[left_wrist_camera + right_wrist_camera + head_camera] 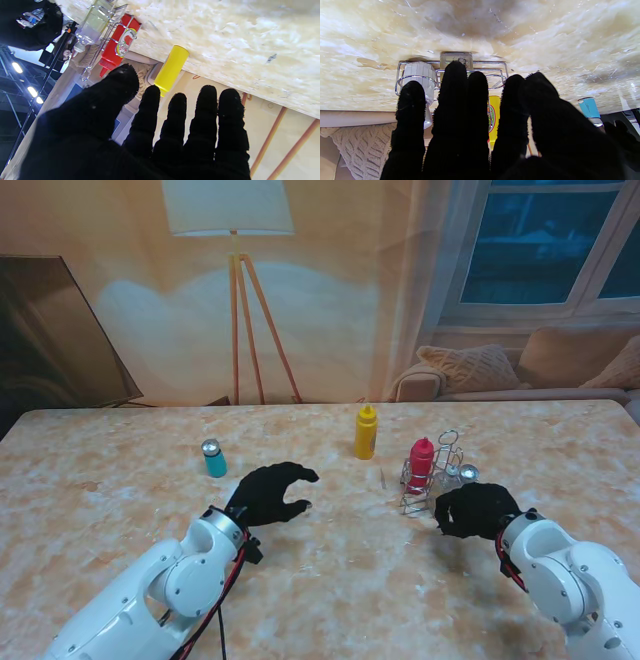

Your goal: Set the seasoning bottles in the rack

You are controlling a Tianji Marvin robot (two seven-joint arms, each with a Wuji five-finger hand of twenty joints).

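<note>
Both hands hold nothing, fingers spread: the left hand [270,493] reaches toward the yellow bottle [366,432] standing beyond its fingertips, the blue bottle [214,458] off to its side, while the right hand [476,510] hovers just in front of the wire rack [428,483] holding the red bottle [421,465].

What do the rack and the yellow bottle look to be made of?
The thin-wire condiment rack looks like chromed or polished steel: bright, mirror-like glints along its rods. The yellow squeeze bottle with a nozzle cap looks like opaque plastic with a smooth, slightly glossy skin, though the look alone cannot confirm it.
</note>
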